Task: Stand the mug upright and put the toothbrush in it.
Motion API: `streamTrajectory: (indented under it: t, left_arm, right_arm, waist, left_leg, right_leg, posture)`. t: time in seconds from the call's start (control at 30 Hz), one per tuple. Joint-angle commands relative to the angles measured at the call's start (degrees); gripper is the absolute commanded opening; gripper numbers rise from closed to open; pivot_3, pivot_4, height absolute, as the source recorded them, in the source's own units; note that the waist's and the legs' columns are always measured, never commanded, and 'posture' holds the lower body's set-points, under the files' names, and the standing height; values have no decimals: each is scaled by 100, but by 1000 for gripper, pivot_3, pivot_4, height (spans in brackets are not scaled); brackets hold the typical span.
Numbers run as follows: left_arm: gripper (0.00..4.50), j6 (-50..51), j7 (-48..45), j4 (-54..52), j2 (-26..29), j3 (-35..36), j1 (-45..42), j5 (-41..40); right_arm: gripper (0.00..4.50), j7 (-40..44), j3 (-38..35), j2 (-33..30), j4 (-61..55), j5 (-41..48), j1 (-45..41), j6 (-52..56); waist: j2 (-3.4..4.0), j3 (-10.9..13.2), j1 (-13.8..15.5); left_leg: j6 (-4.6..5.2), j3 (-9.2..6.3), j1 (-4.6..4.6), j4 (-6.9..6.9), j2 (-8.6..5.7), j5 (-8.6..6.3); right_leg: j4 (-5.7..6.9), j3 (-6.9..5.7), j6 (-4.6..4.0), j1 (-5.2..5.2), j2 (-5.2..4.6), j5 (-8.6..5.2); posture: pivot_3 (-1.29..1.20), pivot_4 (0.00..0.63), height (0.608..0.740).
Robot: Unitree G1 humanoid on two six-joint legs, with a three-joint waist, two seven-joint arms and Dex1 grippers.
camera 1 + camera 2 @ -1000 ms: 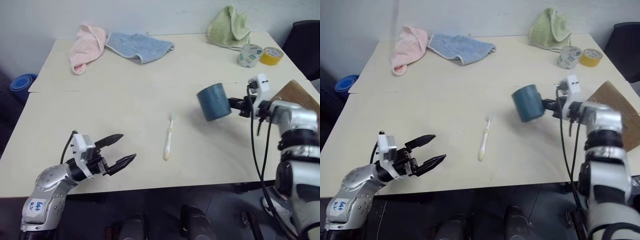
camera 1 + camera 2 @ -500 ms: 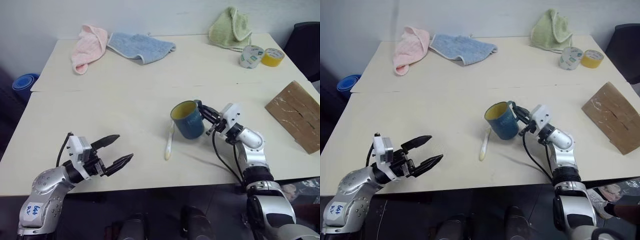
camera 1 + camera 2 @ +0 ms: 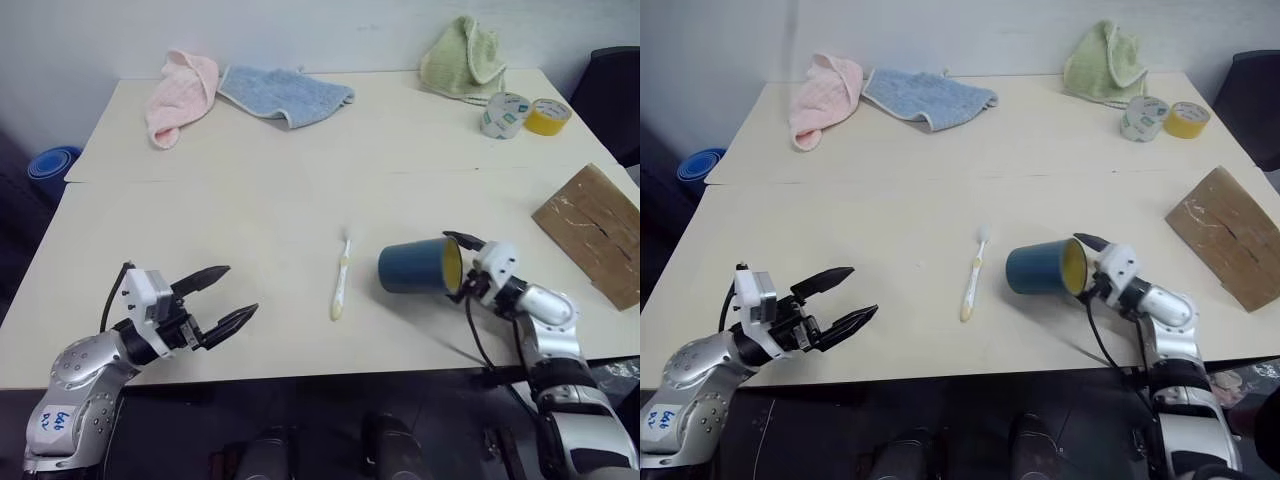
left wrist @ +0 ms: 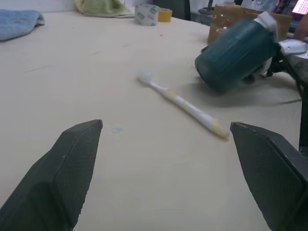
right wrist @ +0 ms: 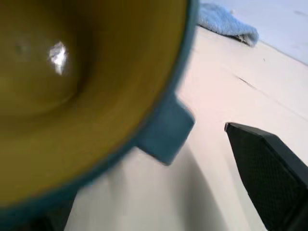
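A: What is seen nearest, and how are the pincers set?

B: The left gripper is held low at the near left edge of the pale wooden table, its two black fingers spread wide with nothing between them. The right gripper is placed at the near right, right at the yellow mouth of the dark teal-blue cylindrical mug. Its fingers are spread apart; one black finger is seen beside the rim and handle in the right wrist view, and no grip on the mug can be made out.

A: Where is the mug, and how does it lie?

B: It is lying on its side, not upright, its long axis running across the table, mouth turned toward the right gripper and base toward the slim white-to-cream toothbrush. The right arm is judged far the nearer to it.

A: And the toothbrush?

B: It is laid flat between the two grippers, just beside the mug's base, its long axis running near to far with the bristled head at the far end.

A: What is counted?

B: One mug, one toothbrush, two grippers. Farther back, one brown cardboard piece, two tape rolls and three cloths are counted.
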Motion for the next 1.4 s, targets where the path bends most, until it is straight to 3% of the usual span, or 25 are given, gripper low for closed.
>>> streamTrajectory:
  t: [0.03,0.2,0.47,0.73,0.83,0.97,1.17,1.4]
  left_arm:
    - [4500,-122,-95,32,98,565,430,-56]
    - [4500,-239,-159,354,90,1154,978,-29]
    - [4500,-344,-171,340,10,937,943,52]
    - [4500,-261,-202,52,148,634,715,69]
    - [4500,-204,-157,-17,137,552,604,52]
    - [4500,-214,-177,14,123,480,529,54]
    - [4500,-281,-254,180,109,369,406,109]
    - [4500,-331,-293,246,54,293,351,126]
  right_arm:
    - [4464,537,-372,-365,-620,632,497,215]
    - [4464,770,-572,-599,-1270,1129,875,873]
    - [4464,571,-372,-281,-1878,1063,651,1282]
    - [4464,1530,-354,-1064,-1125,929,-164,1193]
    - [4464,2340,-89,-1377,-840,746,-528,663]
    - [4464,3053,768,-1803,-566,578,-959,-208]
    - [4464,3066,2534,-2379,-94,571,-1526,-1154]
    - [4464,3066,4012,-2687,499,648,-2226,-1686]
  waist:
    - [-1,1,-1]
    - [-5,3,-11]
    - [-5,3,49]
    - [-5,3,125]
    - [-5,3,126]
    - [-7,4,113]
    - [-8,5,112]
    - [-8,5,125]
  left_leg:
    - [0,1,0,-1,1,0]
    - [1,13,2,-1,3,-1]
    - [0,23,4,1,6,-1]
    - [3,37,3,8,3,-3]
    - [3,36,4,5,5,-3]
    - [3,37,4,5,7,-3]
    - [3,38,4,7,7,-3]
    - [3,38,1,9,6,-3]
  right_leg:
    - [-3,0,0,0,1,0]
    - [-12,2,-2,1,2,-1]
    - [-10,12,-12,-2,1,-4]
    - [-14,14,-11,-4,1,-3]
    - [-13,12,-11,-5,3,-3]
    - [-15,11,-11,-5,4,-3]
    - [-15,9,-11,-6,2,-3]
    - [-18,8,-11,-8,0,-3]
  posture:
    - [0,150,740]
    - [0,150,740]
    - [0,150,740]
    - [0,150,740]
    - [0,150,740]
    - [0,150,740]
    - [0,150,740]
    - [0,150,740]
